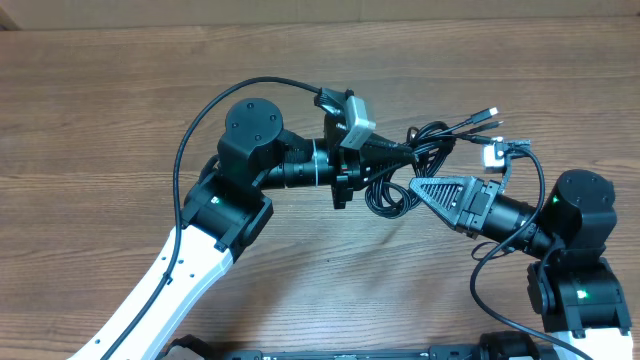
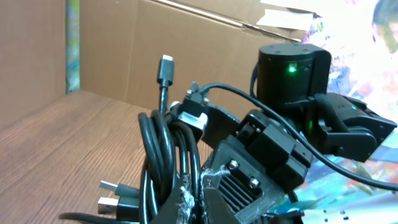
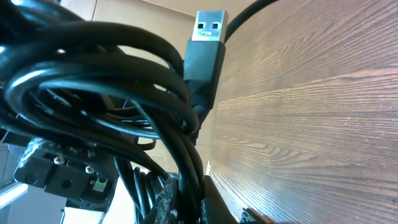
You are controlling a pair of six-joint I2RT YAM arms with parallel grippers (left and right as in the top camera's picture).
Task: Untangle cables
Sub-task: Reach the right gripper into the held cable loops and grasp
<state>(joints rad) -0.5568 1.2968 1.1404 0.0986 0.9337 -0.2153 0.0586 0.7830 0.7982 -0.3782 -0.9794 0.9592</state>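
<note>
Where both meet, left pincer (image 1: 402,150) clamped on the cables (image 1: 440,135), right pincer (image 1: 420,186) clamped likewise.

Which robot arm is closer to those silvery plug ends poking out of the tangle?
Right. The right gripper has the plug ends just beside its wrist; the left gripper clamps the cables from the other side, farther off.

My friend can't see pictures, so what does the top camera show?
Two robot arms meet over a tangled bunch of black cables on a wooden table. The left tool and right tool both pinch the bunch, and a few plugs stick out toward the top right.
</note>
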